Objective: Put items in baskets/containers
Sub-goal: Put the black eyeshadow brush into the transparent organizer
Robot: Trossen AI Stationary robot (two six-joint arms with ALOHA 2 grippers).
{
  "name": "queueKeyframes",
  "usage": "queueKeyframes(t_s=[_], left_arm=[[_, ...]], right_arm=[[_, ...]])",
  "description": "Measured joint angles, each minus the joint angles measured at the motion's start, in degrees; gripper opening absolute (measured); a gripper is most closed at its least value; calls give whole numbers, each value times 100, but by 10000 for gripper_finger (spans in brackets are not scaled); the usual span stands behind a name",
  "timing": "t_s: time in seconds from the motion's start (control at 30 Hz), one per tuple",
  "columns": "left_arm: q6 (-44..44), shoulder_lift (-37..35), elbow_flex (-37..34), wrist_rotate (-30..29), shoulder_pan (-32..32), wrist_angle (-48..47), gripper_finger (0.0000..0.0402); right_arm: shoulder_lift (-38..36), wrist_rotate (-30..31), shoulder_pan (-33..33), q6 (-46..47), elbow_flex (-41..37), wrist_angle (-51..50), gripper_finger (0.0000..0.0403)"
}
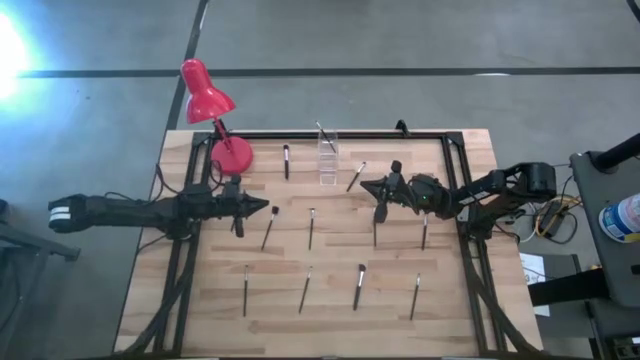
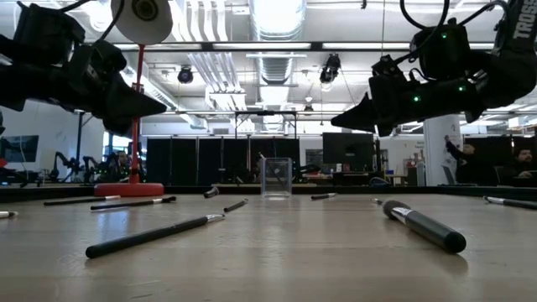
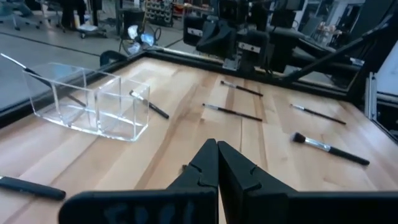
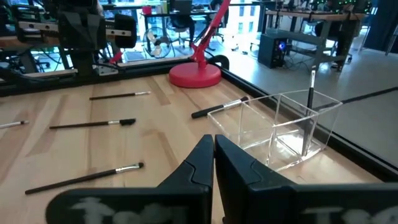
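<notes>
Several thin dark brushes with silver ferrules lie flat and scattered on the wooden table [image 1: 330, 300], such as one brush [image 1: 311, 228] at the middle and another brush [image 1: 358, 287] nearer the near edge. A clear three-compartment holder [image 1: 327, 157] stands near the far edge; one brush [image 4: 309, 106] stands in it, leaning on its wall. My left gripper [image 1: 268, 209] hovers shut and empty left of the middle, above the table [image 3: 216, 149]. My right gripper [image 1: 366, 185] hovers shut and empty just right of the holder [image 4: 213, 143].
A red desk lamp stands with its round base [image 1: 232, 155] at the far left of the table, left of the holder. One brush [image 1: 286, 160] lies between lamp and holder, another brush [image 1: 356, 177] just right of the holder. A dark frame rims the table.
</notes>
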Motion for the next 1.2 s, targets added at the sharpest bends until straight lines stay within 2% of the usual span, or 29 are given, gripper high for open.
queueKeyframes(t_s=[0.77,1.0,1.2], left_arm=[[-176,897,385,-33,-410,-180,0],[-230,1256,886,-236,-914,-1245,0],[-660,1643,1198,-496,-1462,-1780,0]], right_arm=[[0,-43,0,-15,35,-33,8],[0,-57,0,-18,35,-42,9],[0,-57,-2,-20,37,-41,9]])
